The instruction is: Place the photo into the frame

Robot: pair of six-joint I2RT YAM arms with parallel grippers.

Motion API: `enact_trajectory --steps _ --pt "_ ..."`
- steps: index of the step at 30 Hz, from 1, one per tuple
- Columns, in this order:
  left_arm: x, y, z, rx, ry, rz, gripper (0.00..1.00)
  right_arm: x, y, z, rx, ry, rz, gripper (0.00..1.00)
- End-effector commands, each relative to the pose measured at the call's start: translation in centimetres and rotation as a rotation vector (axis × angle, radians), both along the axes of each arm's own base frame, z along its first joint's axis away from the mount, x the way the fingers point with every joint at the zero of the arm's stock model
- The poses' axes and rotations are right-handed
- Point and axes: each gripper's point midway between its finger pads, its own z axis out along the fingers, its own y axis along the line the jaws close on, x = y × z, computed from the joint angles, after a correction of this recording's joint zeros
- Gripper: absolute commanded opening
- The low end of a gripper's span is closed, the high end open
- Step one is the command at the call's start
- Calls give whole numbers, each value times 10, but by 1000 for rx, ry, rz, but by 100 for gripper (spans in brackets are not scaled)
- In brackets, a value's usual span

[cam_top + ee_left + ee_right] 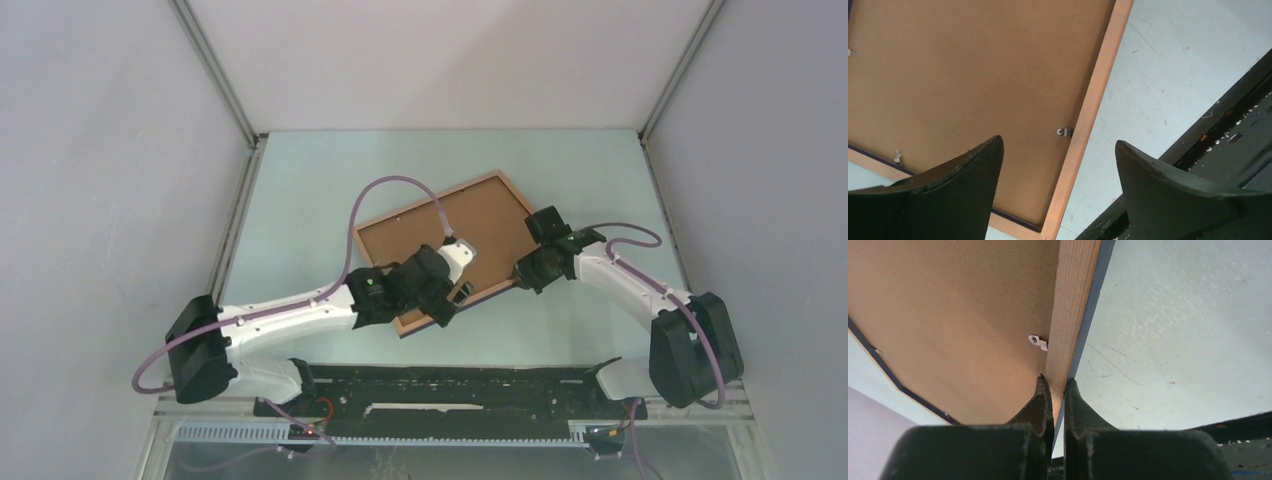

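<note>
Seen from above, the frame [470, 186] is laid flat and askew near the middle of the pale green table [300, 190], its light wood face turned up and a brown backing board [490, 225] set inside it. The left gripper [452, 300] is held over the frame's near corner, while the right gripper [520, 275] is placed at its near edge; a purple cable [390, 182] is looped across the far-left part of the board. In the left wrist view, the left gripper's fingers [963, 190] are spread wide apart above the board and the wooden rim, with nothing between them; a small metal clip [1064, 132] is seen where board meets rim, and the black base rail [1228, 130] is visible at the right. In the right wrist view, the right gripper's fingers [1040, 405] are pinched together on the frame's wooden rim, one on the board side and one on the outer side, where a dark navy edge is shown against the table.
</note>
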Motion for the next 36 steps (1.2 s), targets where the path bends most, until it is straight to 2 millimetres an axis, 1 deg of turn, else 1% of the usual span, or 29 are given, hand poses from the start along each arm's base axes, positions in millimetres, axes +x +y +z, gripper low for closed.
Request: enact_trajectory --steps 1,4,10,13,16,18,23,26,28,31,33,34,35,36 --pt "4 -10 13 64 -204 7 89 17 24 47 114 -101 57 0" --pt "7 -11 6 137 -268 34 91 16 27 52 121 -65 83 0" --pt "13 -7 -18 390 -419 24 92 15 31 59 145 -39 71 0" --pt "21 -5 -22 520 -528 59 92 15 35 62 170 -33 68 0" --pt "34 -2 -20 599 -622 146 92 14 37 65 183 -24 69 0" --pt "39 -4 -21 621 -660 162 89 13 38 66 194 -18 69 0" --pt "43 -3 -9 641 -728 208 79 8 39 69 192 -17 69 0" --pt "41 0 3 658 -772 221 75 7 38 67 185 -13 71 0" --pt "38 -2 7 653 -779 215 75 7 38 66 184 -6 71 0" --pt "33 -6 11 641 -781 192 82 8 40 68 198 -14 71 0" --pt "32 -7 12 647 -785 187 82 9 41 70 205 -20 67 0" --pt "31 -7 12 650 -783 186 79 9 41 71 207 -23 64 0" --pt "31 -7 11 652 -780 184 74 10 41 72 208 -26 64 0" --pt "31 -7 11 650 -778 180 67 9 41 72 209 -25 63 0"
